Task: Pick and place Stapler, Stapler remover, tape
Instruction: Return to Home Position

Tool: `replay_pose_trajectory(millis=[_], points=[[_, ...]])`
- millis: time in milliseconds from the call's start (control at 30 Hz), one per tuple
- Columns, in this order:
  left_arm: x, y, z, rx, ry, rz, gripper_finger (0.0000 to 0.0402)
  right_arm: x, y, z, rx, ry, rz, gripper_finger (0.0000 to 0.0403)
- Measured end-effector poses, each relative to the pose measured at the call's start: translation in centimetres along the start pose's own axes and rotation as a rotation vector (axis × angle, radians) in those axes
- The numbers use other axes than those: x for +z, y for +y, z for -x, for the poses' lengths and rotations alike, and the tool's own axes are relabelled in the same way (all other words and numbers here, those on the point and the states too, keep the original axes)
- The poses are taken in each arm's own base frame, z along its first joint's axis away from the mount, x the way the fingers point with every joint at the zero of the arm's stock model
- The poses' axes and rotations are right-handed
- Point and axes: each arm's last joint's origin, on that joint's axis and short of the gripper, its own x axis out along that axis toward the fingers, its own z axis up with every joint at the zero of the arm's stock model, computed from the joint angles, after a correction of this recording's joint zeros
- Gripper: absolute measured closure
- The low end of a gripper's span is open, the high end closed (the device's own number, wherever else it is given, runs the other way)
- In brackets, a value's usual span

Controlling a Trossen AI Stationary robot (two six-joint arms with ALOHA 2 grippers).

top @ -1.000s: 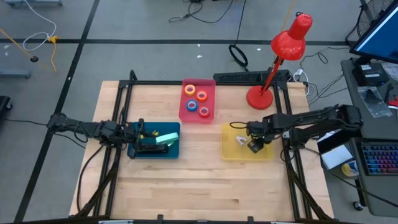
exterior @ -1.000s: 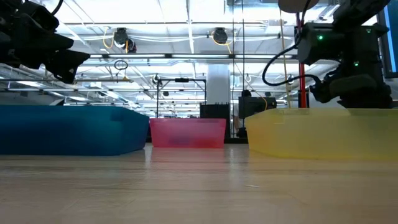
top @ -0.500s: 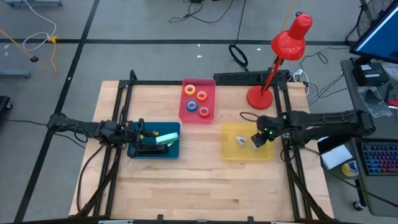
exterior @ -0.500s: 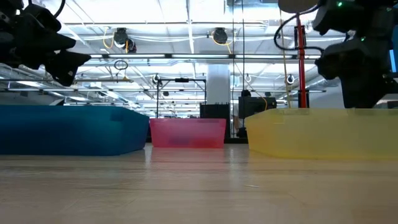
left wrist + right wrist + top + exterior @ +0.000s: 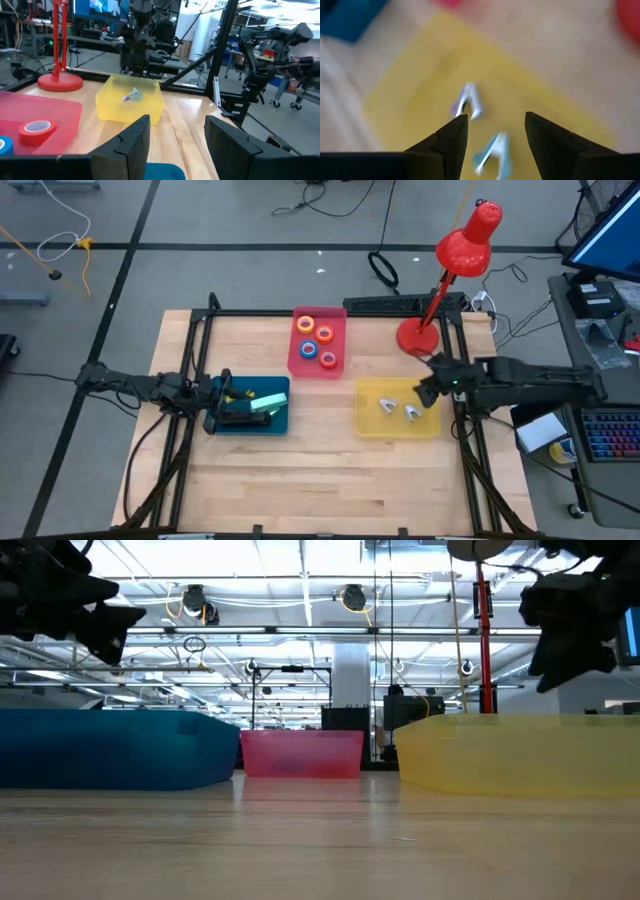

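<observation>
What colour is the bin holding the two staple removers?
Yellow; the bin shows best in the high view.

Blue bin (image 5: 272,426), pink bin (image 5: 300,366), yellow bin (image 5: 374,426)

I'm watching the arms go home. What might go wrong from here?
The open right gripper hangs over the yellow bin's right rim; dipping on the way back, it might catch and drag the bin. The red lamp's base stands close beside that arm; a wide swing might knock it.

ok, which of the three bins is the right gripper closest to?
The yellow bin: the right gripper hangs open above its right edge. The pink bin and the blue bin lie farther left.
</observation>
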Motion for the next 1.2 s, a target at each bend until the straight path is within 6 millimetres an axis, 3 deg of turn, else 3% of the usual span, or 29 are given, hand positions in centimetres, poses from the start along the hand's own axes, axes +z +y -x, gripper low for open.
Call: replay_pose_trajectory(millis=[167,400,633,767,1200], points=[[0.0,0.0,0.0,-0.001,0.002,0.034,0.0215,0.1,-0.9,1.7,-0.03,-0.2,0.06,0.0211],[0.2,0.1,0.0,0.028,-0.026,0.012,0.0215,-0.2,-1.5,3.0,0.075,-0.322,0.126,0.0211],[0.3,0.1,0.0,0.039,-0.034,-0.008,0.0215,-1.4,-1.6,-0.3,0.289,-0.401,0.174,0.0211],[0.3,0.1,0.0,0.043,-0.035,-0.008,0.0215,-2.4,-2.5,-1.9,0.29,-0.382,0.159,0.0211],[0.1,0.2,0.0,0.057,-0.018,-0.029,0.0215,-4.0,-4.3,-2.4,0.308,-0.492,0.128,0.0211]])
